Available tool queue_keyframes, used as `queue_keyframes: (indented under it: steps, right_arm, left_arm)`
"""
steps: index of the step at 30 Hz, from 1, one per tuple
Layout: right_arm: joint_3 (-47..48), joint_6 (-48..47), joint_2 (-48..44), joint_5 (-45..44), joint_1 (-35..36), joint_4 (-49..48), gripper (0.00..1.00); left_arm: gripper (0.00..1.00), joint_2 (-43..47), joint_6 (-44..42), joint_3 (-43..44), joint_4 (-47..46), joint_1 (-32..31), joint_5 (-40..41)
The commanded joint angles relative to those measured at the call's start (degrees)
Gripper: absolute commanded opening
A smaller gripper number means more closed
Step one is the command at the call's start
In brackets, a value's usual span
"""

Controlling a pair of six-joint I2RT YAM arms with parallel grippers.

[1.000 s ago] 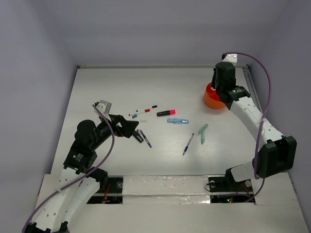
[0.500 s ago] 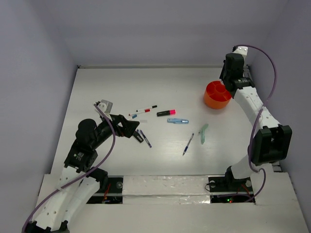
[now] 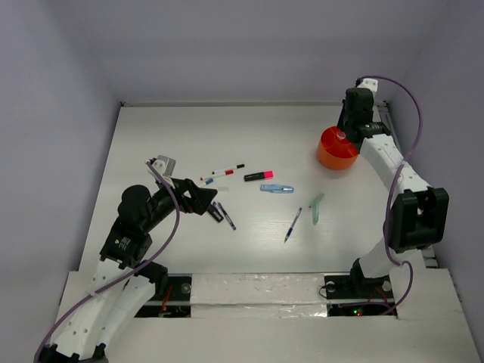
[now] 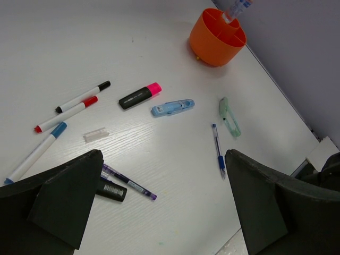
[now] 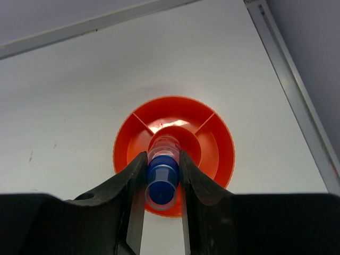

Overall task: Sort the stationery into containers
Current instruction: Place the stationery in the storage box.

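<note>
Swinging back from the right of the orange cup (image 3: 330, 156), where it hung half a second ago, the right gripper (image 5: 162, 159) now sits straight above the cup in the upper right of the overhead view. Its jaws are clamped on a blue-capped pen (image 5: 162, 179) with a clear barrel, held upright. The pen's lower end lines up with the round middle well of the cup, between the thin dividers, though whether it reaches the bottom cannot be seen. The left arm has not shifted. The left gripper (image 4: 163, 159) hovers with its jaws spread wide and nothing between them, high over the left half of the table (image 3: 189, 128). Just under its left finger lie a dark purple pen (image 4: 129, 182) and a short black piece (image 4: 111, 191), touching or nearly so. Further up the left wrist view, a white marker with a blue tip (image 4: 34, 151), a white marker with a red tip (image 4: 66, 114) and a white marker with a black cap (image 4: 82, 96) lie roughly parallel, with a small clear cap (image 4: 95, 134) beside them. Right of these come the black-pink highlighter (image 4: 139, 96) and a light-blue piece (image 4: 172, 107). Toward the right edge lie a pale green piece (image 4: 229, 117) and, just below it, a loose blue pen (image 4: 218, 151), all well apart from the cup.
</note>
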State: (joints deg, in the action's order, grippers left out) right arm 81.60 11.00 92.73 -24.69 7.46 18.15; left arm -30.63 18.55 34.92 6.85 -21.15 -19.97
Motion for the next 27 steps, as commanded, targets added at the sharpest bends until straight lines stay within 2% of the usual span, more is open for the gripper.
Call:
queue_keyframes:
  steps: [1,8,10,14,15,17,18,21,27]
  right_arm:
    - [-0.9,1.2,-0.9,0.5,-0.5,-2.0,0.09]
    - [-2.2,1.3,-1.0,0.1,-0.5,-2.1,0.12]
    - [-2.2,1.5,-0.4,0.0,-0.5,-1.6,0.18]
    - [-2.2,1.8,0.4,-0.1,-0.5,-1.7,0.37]
    - [-2.1,1.8,0.4,-0.1,-0.5,-1.6,0.48]
    - [-1.5,1.6,0.3,0.2,-0.5,-1.5,0.59]
    - [-1.1,1.5,-0.2,0.3,-0.5,-1.5,0.69]
    - [-0.1,1.1,-1.5,1.0,-0.5,-1.2,0.81]
    - [-2.0,2.4,-6.1,10.6,-0.5,-3.5,0.85]
  left_arm:
    - [0.99,0.3,0.0,0.7,-2.3,0.3,-0.9]
    - [0.99,0.3,0.0,0.7,-2.3,0.3,-1.0]
    - [0.99,0.4,0.1,0.8,-2.3,0.3,-0.9]
    - [0.99,0.6,0.1,0.7,-2.2,0.3,-0.7]
    - [0.99,0.6,0.1,0.7,-2.2,0.3,-0.7]
    - [0.99,0.6,0.1,0.7,-2.1,0.3,-0.7]
    - [0.99,0.5,0.1,0.7,-2.2,0.3,-0.7]
    - [0.99,0.6,0.1,0.7,-2.2,0.3,-0.6]
    - [0.99,0.4,0.1,0.7,-2.2,0.8,-0.4]
